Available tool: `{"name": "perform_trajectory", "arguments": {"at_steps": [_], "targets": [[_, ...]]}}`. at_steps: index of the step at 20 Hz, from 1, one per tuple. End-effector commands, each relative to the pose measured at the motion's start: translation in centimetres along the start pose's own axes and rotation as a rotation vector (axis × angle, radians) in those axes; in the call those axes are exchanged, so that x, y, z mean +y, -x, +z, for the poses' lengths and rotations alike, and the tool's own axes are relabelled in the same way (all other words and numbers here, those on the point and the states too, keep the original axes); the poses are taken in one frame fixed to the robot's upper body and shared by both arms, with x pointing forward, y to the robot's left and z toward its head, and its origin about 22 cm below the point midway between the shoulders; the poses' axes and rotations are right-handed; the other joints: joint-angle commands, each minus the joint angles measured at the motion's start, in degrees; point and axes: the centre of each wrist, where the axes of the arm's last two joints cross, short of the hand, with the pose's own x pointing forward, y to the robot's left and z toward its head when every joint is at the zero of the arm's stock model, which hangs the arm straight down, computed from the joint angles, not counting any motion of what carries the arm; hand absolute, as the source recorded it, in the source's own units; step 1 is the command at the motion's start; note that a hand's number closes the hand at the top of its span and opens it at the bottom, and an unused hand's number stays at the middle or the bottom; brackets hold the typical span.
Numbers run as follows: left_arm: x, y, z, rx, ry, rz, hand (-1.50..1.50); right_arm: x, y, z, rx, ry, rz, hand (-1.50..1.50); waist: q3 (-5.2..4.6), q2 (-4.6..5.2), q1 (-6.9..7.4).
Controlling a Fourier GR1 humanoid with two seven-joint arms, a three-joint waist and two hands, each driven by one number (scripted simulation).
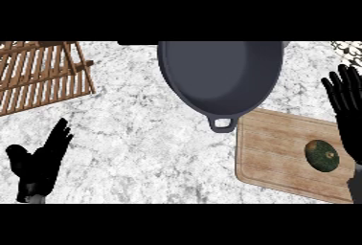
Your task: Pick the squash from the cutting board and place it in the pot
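Pale marbled counter (141,143) below me, speckled grey and white. Up at the top sits the pot (219,76), dark grey and wide, its small loop handle pointing down toward me and just touching the corner of the cutting board (276,153). The board is light wood, lying at the right, tilted a little. On it, toward its right side, lies the squash (322,155), dark green with some yellowish mottling, on its own and well apart from the pot. My right hand (348,110) is up at the right edge, fingers straight and spread, just beside the squash but not touching it. My left hand (41,160) rests low on the left, fingers straight, holding nothing. A wooden slatted rack (39,74) fills the top left corner.
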Motion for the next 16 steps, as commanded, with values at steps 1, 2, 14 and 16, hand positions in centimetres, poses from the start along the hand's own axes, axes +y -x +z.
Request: {"name": "perform_trajectory", "arguments": {"at_steps": [1,2,14,16], "targets": [[0.0,-2.4,-1.6,-0.013,-0.023,-0.065,0.0,0.1,0.5,1.4,0.049,0.053,0.065,1.5,0.57,-1.0,0.83],[1.7,-2.3,-1.1,-0.026,-0.047,-0.121,0.0,-0.5,0.5,1.2,0.108,0.115,0.131,1.5,0.56,-1.01,0.94],[2.3,-3.5,-2.8,0.04,-0.12,-0.28,0.0,0.2,2.4,6.9,-0.001,0.724,0.804,-1.5,0.43,-1.07,-0.74],[2.8,-4.5,-3.5,0.061,-0.143,-0.283,0.0,1.2,1.8,8.6,0.018,0.726,0.859,-1.5,0.41,-1.09,-0.5]]}}
